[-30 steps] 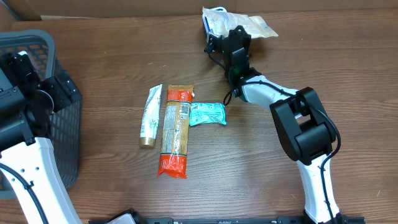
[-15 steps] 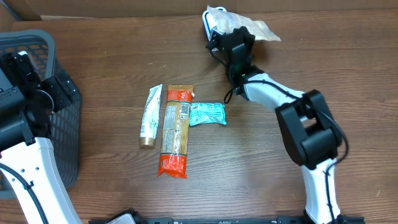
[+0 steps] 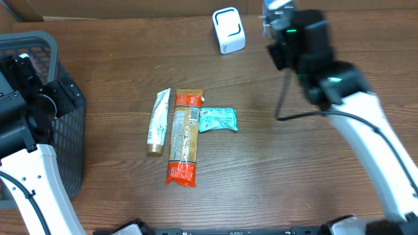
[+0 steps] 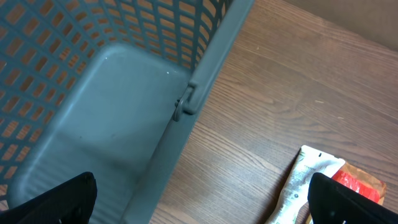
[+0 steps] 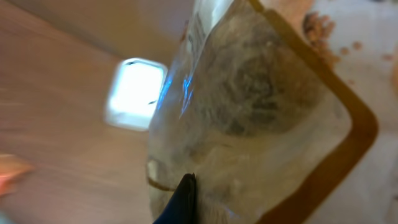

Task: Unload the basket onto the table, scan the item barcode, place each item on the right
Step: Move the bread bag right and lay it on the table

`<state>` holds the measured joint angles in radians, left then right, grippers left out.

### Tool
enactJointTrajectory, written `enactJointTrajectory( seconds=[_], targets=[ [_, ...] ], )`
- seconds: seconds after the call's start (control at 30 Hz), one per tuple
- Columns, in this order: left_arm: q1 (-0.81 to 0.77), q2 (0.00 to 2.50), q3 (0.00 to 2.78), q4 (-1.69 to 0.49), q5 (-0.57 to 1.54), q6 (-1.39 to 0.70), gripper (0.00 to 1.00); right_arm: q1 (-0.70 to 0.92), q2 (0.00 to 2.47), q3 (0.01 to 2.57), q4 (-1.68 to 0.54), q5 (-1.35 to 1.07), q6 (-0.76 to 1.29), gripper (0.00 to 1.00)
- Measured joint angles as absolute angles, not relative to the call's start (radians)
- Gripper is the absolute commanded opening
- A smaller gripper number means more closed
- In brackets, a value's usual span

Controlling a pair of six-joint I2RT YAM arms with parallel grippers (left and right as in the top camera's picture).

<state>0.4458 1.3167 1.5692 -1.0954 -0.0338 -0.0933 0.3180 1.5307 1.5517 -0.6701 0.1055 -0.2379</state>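
A clear bag with a brown border point(image 5: 261, 106) fills the right wrist view, and my right gripper point(image 5: 193, 208) is shut on its lower edge. One dark finger point(image 5: 183, 199) shows in front of the bag; the other is hidden behind it. No barcode is readable on the bag. The white scanner with a blue rim point(image 3: 228, 29) stands uncovered at the back of the table, to the left of the raised right arm point(image 3: 307, 46). It shows blurred beside the bag as the scanner point(image 5: 135, 93). My left gripper point(image 4: 202, 208) hangs open over the basket's edge, holding nothing.
A grey mesh basket point(image 3: 68, 140) stands at the left edge, its wall point(image 4: 205, 81) below my left gripper. Mid-table lie a white tube point(image 3: 158, 122), a long orange packet point(image 3: 185, 136) and a teal packet point(image 3: 217, 119). The tube point(image 4: 308, 183) shows near my left fingertip.
My right arm has lifted the bag off the scanner and swung up and to the right, leaving the scanner uncovered. The left arm and the table items have not moved.
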Motion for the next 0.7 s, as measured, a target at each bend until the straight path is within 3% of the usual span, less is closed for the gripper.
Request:
enactJointTrajectory(
  seconds=[0.2,0.33,0.47,0.7],
  targets=[
    [0.446,1.317,1.569,-1.096,-0.034,-0.093,1.00,-0.001,1.514,1.542,-0.884,-0.318,0.026,0.04],
    [0.446,1.317,1.569,-1.095,-0.034,-0.093,1.00,-0.181,1.531,1.475,-0.879,-0.488,0.087,0.04],
    [0.446,1.317,1.569,-1.096,-0.034,-0.093,1.00,-0.305,1.586,1.329,-0.776,-0.603,0.117,0.04],
    [0.446,1.317,1.569,-1.096,-0.034,-0.093,1.00,-0.367,1.709,1.069,-0.473,-0.662,0.181,0.04]
  ],
)
